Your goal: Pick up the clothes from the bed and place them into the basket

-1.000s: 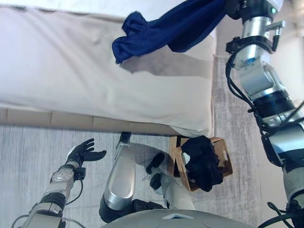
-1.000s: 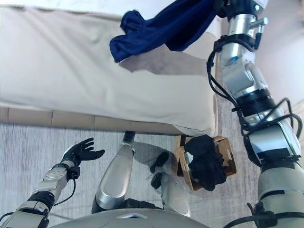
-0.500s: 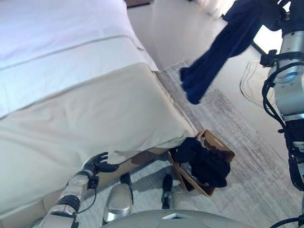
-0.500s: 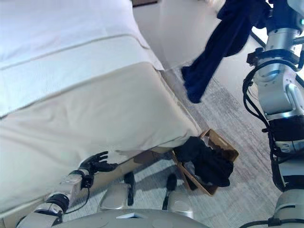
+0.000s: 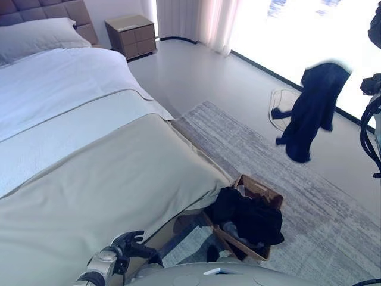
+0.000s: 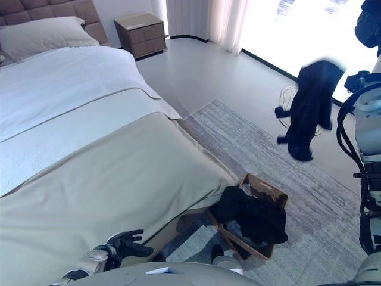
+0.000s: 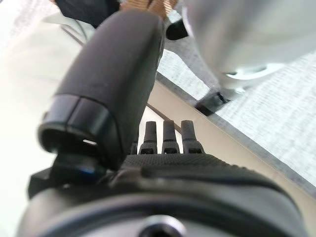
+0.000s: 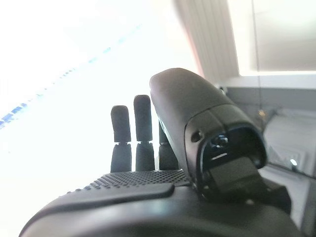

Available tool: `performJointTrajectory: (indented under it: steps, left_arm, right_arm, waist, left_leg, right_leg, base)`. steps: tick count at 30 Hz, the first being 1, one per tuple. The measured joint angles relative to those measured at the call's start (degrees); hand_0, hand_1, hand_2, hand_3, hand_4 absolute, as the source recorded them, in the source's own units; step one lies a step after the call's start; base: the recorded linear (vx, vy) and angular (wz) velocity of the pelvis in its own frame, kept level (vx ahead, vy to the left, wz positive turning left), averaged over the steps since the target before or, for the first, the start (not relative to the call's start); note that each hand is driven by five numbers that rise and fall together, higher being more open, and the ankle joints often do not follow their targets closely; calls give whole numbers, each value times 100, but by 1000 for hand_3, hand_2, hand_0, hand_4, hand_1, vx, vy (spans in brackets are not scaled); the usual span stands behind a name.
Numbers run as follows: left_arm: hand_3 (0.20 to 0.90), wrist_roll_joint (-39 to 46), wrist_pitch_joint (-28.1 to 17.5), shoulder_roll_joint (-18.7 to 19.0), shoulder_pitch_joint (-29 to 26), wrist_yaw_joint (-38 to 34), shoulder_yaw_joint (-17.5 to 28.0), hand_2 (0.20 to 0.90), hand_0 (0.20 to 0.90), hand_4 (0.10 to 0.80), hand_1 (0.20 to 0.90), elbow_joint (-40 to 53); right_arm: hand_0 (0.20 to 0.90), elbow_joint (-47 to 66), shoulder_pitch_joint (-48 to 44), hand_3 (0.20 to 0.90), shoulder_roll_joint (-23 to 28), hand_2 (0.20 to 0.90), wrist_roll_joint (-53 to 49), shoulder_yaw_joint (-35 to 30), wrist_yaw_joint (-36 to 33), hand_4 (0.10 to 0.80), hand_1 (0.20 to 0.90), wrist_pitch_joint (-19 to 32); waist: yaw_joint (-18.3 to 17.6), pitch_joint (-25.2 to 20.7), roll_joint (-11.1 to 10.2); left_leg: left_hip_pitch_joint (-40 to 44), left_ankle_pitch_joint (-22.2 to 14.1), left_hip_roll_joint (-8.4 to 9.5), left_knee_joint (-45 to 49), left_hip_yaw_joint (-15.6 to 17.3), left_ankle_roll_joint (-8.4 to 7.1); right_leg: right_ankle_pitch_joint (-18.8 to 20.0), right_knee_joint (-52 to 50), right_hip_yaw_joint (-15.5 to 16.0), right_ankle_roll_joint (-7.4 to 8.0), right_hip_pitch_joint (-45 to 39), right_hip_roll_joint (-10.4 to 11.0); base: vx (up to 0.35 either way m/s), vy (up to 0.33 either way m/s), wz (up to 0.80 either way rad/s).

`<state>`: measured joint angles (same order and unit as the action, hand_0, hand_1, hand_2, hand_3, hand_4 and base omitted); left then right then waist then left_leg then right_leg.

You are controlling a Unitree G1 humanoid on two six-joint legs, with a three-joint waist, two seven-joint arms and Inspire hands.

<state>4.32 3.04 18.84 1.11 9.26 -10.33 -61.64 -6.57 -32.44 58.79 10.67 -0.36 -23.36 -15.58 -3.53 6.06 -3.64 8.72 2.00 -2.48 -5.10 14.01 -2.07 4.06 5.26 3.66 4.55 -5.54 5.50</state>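
Observation:
A navy garment [image 5: 309,110] hangs loose in the air above the floor, off to the right of the brown basket [image 5: 262,189] and apart from it. Black clothes [image 5: 250,217] fill the basket and spill over its rim; it stands on the rug at the bed's foot corner. My right hand [image 8: 138,148] is open with straight fingers and holds nothing; it is raised at the far upper right [image 6: 370,21], above the garment. My left hand [image 5: 128,244] is open and low beside the bed's edge. The bed [image 5: 89,155] has a bare beige and white cover.
A grey patterned rug [image 5: 280,167] lies under the basket. A pillow [image 5: 36,36] and a wooden nightstand [image 5: 131,36] are at the head of the bed. Curtains [image 5: 196,21] and a bright window run along the far wall.
The camera has swung right and tilted up. The navy garment has left my right hand and is now free in the air. My left hand stays low.

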Motion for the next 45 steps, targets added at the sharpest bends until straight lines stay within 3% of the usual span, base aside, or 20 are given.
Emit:
performJointTrajectory:
  steps: [5, 12, 17, 20, 24, 25, 27, 30, 33, 35, 39, 42, 45]
  left_arm:
    - [900, 2, 42, 0, 116, 11, -14, 900, 900, 800, 900, 9]
    - [900, 91, 9, -2, -78, 0, -360, 900, 900, 800, 900, 254]
    - [900, 602, -283, -86, -943, -123, -749, 900, 900, 800, 900, 618]
    - [900, 831, -484, -188, -1137, -171, -766, 900, 900, 800, 900, 916]
    - [900, 923, -557, -233, -1096, -166, -763, 900, 900, 800, 900, 904]
    - [900, 924, -558, -233, -1093, -163, -756, 900, 900, 800, 900, 897]
    - [900, 924, -558, -233, -1093, -152, -744, 900, 900, 800, 900, 894]
    - [900, 924, -559, -234, -1094, -118, -731, 900, 900, 800, 900, 888]
    - [900, 923, -577, -238, -1125, -112, -647, 900, 900, 800, 900, 898]
    - [900, 919, -564, -244, -1122, -109, -518, 900, 900, 800, 900, 877]
    - [900, 912, -555, -260, -1078, -102, -456, 900, 900, 800, 900, 790]
    - [900, 818, -572, -316, -983, -75, -467, 900, 900, 800, 900, 613]
    - [900, 687, -575, -317, -832, -22, -501, 900, 900, 800, 900, 422]
  right_arm:
    - [300, -191, 763, 200, 27, 300, 241, 1, 478, 100, 300, -46]
    - [300, -932, 779, 200, -53, 300, 302, 165, 663, 100, 300, -187]
    - [300, -1423, 96, 200, -150, 300, 424, 836, 635, 100, 300, -186]
    - [300, -1663, -11, 200, -342, 300, 467, 1091, 688, 100, 300, -163]
    - [307, -1883, 3, 208, -681, 307, 481, 1278, 843, 108, 307, -172]
    - [418, -1928, 12, 337, -744, 418, 518, 1277, 852, 237, 418, -181]
    - [900, -1949, 33, 900, -781, 900, 523, 1277, 853, 800, 900, -188]
    - [900, -1942, 46, 900, -860, 900, 473, 1253, 850, 800, 900, -186]
    - [900, -1888, 93, 900, -1140, 900, -617, 910, 837, 800, 900, -127]
    - [900, -1877, 301, 900, -1723, 900, -2086, 330, 869, 800, 900, 53]
    - [900, -1916, 1261, 900, -2941, 900, -3910, 121, 1460, 800, 900, 687]
    - [900, -2533, 2025, 900, -3791, 900, -4529, 196, 2127, 800, 900, 984]
    - [900, -3486, 2543, 900, -4116, 900, -4504, 479, 2610, 800, 900, 1002]
  waist:
    - [-65, -89, 167]
    - [-122, -13, 475]
    - [-164, 929, 894]
    - [-134, 1412, 1217]
    - [-151, 1719, 1414]
    - [-153, 1779, 1429]
    - [-150, 1844, 1429]
    - [-132, 1851, 1418]
    - [-141, 1860, 1396]
    - [-149, 1854, 1324]
    - [-124, 1782, 1057]
    - [-121, 1611, 786]
    - [-113, 1269, 493]
  left_leg:
    - [-71, 6, -34, -23, 18, -8]
    - [-678, 227, 8, 9, 126, 71]
    - [-1317, 360, 54, 169, 128, 107]
    - [-1450, 398, 74, 144, 78, 61]
    - [-1435, 460, 62, 78, -9, 76]
    - [-1434, 508, 59, 50, -13, 105]
    - [-1410, 517, 50, 46, -39, 111]
    - [-1255, 517, 41, 11, -75, 111]
    - [-1091, 513, 40, 9, -194, 108]
    - [-1000, 459, -6, 8, -228, 37]
    - [-811, 384, -104, 7, -252, -59]
    - [-626, 339, -136, 4, -251, -95]
    - [-482, 287, -133, 0, -248, -90]
  right_leg:
    - [-20, 28, -24, 28, 93, -10]
    - [158, -21, -156, 40, 769, -3]
    - [253, -255, -190, 45, 1453, 71]
    - [259, -340, -187, 38, 1651, 82]
    - [289, -318, -189, 0, 1661, 34]
    - [301, -304, -186, -15, 1665, 26]
    - [311, -303, -160, -28, 1634, 18]
    - [310, -296, -128, -28, 1491, 9]
    - [307, -179, -55, -27, 1235, 14]
    - [306, -83, -7, -27, 1078, -25]
    - [281, -8, 17, -44, 852, -119]
    - [233, -4, 26, -67, 664, -148]
    - [199, -3, 34, -50, 515, -140]
  base:
    - [-49, -98, -3]
    - [-239, -68, -9]
    - [-251, 7, -2]
    - [-62, -24, -3]
    - [-3, 0, -2]
    - [0, 0, 0]
    - [35, 20, 2]
    - [26, 13, 1]
    - [78, 17, 9]
    - [114, 7, 9]
    - [142, 34, 0]
    - [132, 88, 0]
    - [119, 82, 1]
